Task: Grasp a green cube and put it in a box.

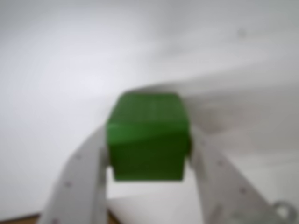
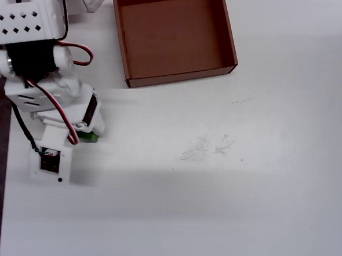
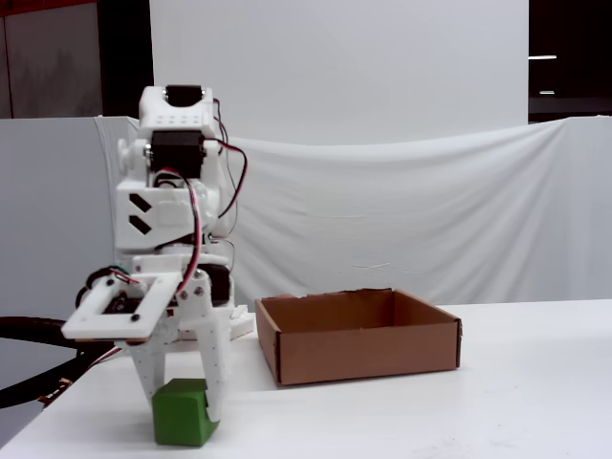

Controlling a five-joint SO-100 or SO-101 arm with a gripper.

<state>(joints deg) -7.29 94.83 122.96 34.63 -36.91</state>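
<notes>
The green cube (image 3: 182, 412) sits on the white bench (image 3: 430, 411) near its left front corner in the fixed view, well apart from the box (image 3: 359, 337). The hand (image 3: 182, 397) is clamped on it, one white finger (image 1: 81, 182) pressing each side in the blurry wrist view. From overhead only a sliver of green (image 2: 88, 137) pokes out under the arm, and the brown cardboard box (image 2: 228, 41) looks empty at the top of the bench.
</notes>
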